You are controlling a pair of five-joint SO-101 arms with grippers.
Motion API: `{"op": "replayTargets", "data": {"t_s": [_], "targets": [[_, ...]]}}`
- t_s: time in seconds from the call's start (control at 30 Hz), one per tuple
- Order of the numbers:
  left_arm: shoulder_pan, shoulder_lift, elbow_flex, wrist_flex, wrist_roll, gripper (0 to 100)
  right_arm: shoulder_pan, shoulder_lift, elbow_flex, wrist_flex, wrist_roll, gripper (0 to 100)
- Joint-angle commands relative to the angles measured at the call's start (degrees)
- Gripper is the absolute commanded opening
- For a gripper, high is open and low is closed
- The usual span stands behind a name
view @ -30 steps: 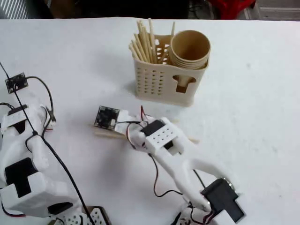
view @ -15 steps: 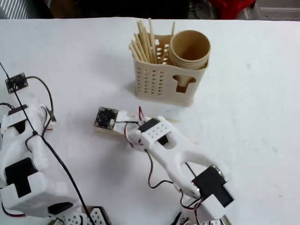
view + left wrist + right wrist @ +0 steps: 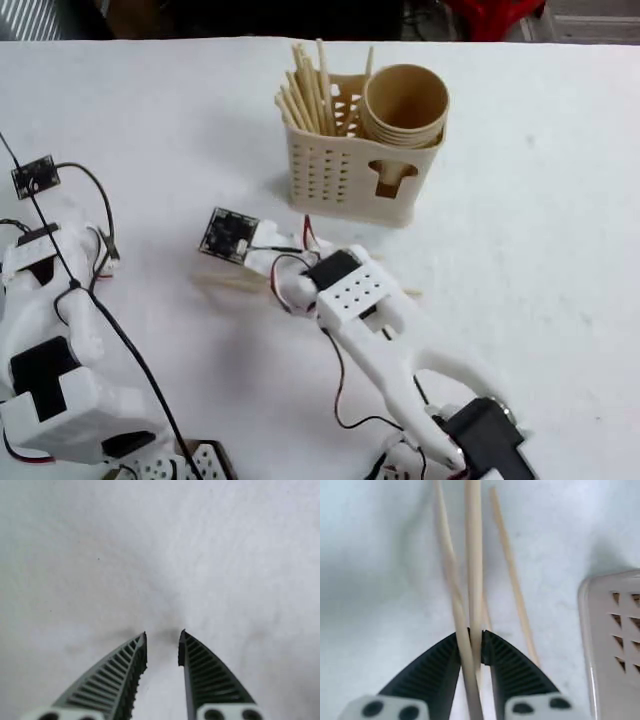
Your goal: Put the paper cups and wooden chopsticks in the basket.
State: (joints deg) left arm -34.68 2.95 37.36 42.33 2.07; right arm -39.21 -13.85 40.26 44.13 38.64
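A cream slotted basket (image 3: 345, 175) stands at the back of the table, with several wooden chopsticks (image 3: 305, 90) upright in one side and stacked paper cups (image 3: 405, 100) in the other. In front of it my right gripper (image 3: 470, 632) is shut on two chopsticks (image 3: 472, 555) low over the table. A third chopstick (image 3: 512, 585) lies loose beside them. In the high view the ends of these chopsticks (image 3: 228, 283) stick out from under the right arm's wrist (image 3: 345, 290). My left gripper (image 3: 162, 635) hangs slightly open over bare white table with nothing between its fingers.
The left arm (image 3: 50, 340) sits at the table's left edge with black cables and a small circuit board (image 3: 35, 175). A corner of the basket (image 3: 615, 640) is close beside the right gripper. The white table (image 3: 540, 230) is bare to the right.
The right arm's wrist has shifted slightly toward the basket with the chopsticks in its gripper, and its elbow has swung. The left arm has not moved.
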Motion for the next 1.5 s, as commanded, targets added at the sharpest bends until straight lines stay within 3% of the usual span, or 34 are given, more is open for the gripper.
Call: {"op": "replayTargets", "data": {"t_s": [0.0, 0.27, 0.47, 0.63, 1.07, 1.2, 1.37, 1.47], "targets": [[0.7, -0.3, -0.2, -0.9, 0.4, 12, -0.1, -1.5, -0.3, -0.3, -0.2, 1.9], [0.7, -0.3, -0.2, -0.8, 0.4, 12, 0.2, 10.9, -0.3, -4.6, 3.7, 11.8], [0.7, -0.3, -0.2, -0.8, 0.4, 12, 0.2, 11.1, -0.4, -5.2, 3.9, 11.4], [0.7, -0.3, -0.2, -0.8, 0.4, 12, 0.2, 10.0, -0.2, -5.1, 3.8, 0.8], [0.7, -0.3, -0.2, -0.8, 0.4, 12, 5.5, 2.2, 0.2, -3.9, 0.2, 1.6], [0.7, -0.3, -0.2, -0.8, 0.4, 12, 5.5, 5.1, 0.0, -4.2, 0.9, 1.5], [0.7, -0.3, -0.2, -0.8, 0.4, 12, 6.7, 11.4, -2.3, -1.8, 6.9, 1.9], [0.7, -0.3, -0.2, -0.8, 0.4, 12, 6.7, 13.1, -5.5, 1.6, 7.5, 7.7]]}}
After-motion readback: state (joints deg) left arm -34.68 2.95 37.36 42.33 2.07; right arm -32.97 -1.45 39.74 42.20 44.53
